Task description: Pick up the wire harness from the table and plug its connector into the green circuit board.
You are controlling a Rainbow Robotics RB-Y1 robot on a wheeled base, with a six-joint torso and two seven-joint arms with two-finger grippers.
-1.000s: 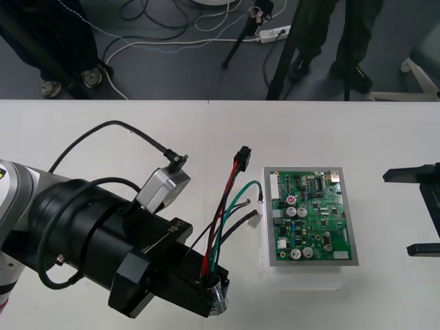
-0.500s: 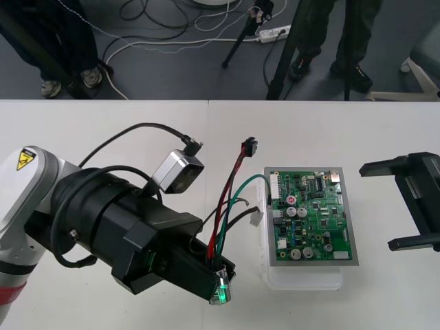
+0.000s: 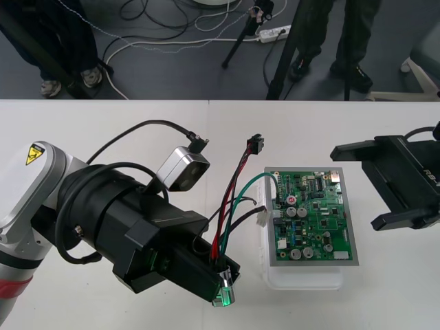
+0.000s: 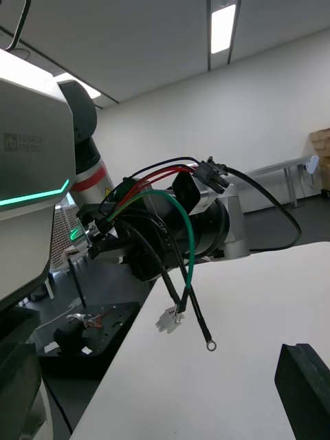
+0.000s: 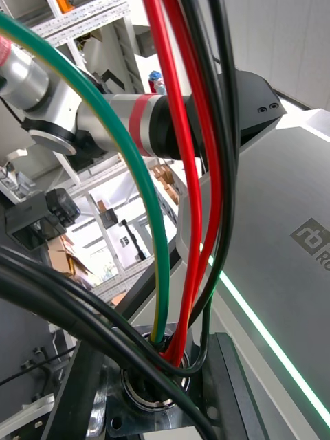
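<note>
My left gripper (image 3: 221,273) is shut on the round metal socket (image 3: 224,294) of the wire harness, held off the table left of the green circuit board (image 3: 311,216). Red and black wires (image 3: 230,206) rise from it to the black plug (image 3: 256,145), which hangs just past the board's far left corner, not in the board. In the left wrist view the socket (image 5: 146,393) sits between the fingers with the wires (image 5: 177,172) fanning up. My right gripper (image 3: 382,185) stands open just right of the board. The right wrist view shows the plug (image 4: 213,176) and the left gripper (image 4: 103,234).
The board rests on a white base (image 3: 302,278). A small white connector (image 3: 262,218) and a ring terminal (image 4: 211,346) dangle from side wires near the board's left edge. Cables and tripod legs lie on the dark floor beyond the table's far edge.
My left gripper has carried the harness a little right, bringing the plug nearer the board's far corner. My right gripper has moved in leftward toward the board.
</note>
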